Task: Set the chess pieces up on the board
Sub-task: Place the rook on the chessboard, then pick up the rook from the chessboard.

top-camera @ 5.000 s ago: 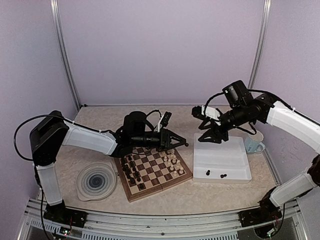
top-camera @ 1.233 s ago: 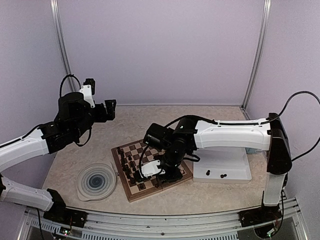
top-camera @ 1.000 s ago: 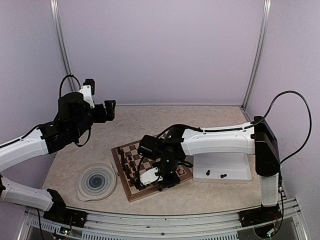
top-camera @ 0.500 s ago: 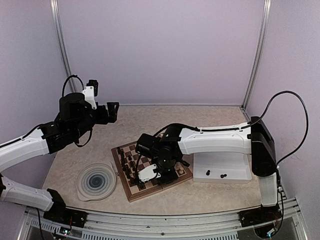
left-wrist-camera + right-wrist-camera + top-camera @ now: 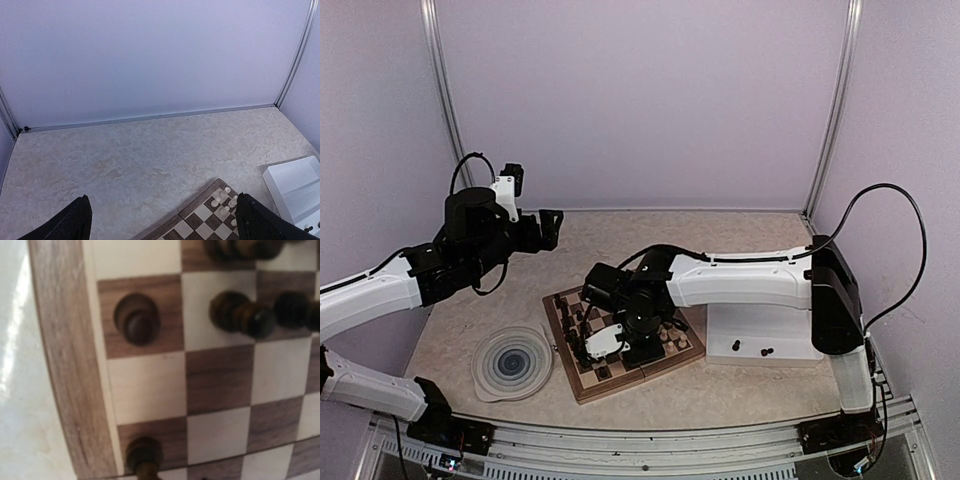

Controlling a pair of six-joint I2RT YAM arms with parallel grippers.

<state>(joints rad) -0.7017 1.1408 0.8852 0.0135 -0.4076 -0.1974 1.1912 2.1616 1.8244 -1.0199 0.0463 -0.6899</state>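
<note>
Nearest my bases, the round plate (image 5: 512, 362) lay on the tabletop (image 5: 620, 240) at 9 o'clock of the board (image 5: 638, 375). My right end effector (image 5: 602, 340) hung low over the board's 9 o'clock half, with the arm reaching in from 3 o'clock. I could not tell whether it was spread or pinching anything. The overhead view hid its tips under the wrist, and the right wrist view showed none of them.

That wrist view gave squares and dark pieces at close range. The dark chess pieces (image 5: 136, 322) stood on squares beside the border (image 5: 65, 365), with several bare squares among them. The cream pieces (image 5: 672, 335) stood grouped toward the board's 3 o'clock edge.

At 3 o'clock of the board, the white tray (image 5: 790, 330) held two dark pieces (image 5: 736, 346), near each other but apart. Farther back, at 10 o'clock of the board, my left end effector (image 5: 162, 212) was raised well clear. Its fingers (image 5: 75, 220) were spread wide with nothing between them.

Finding: the dark side was the step in hand and was not yet complete. If a piece was held, the next move called for setting it upright in a bare square. Otherwise it called for a fine pinch on a very small piece in the tray.
</note>
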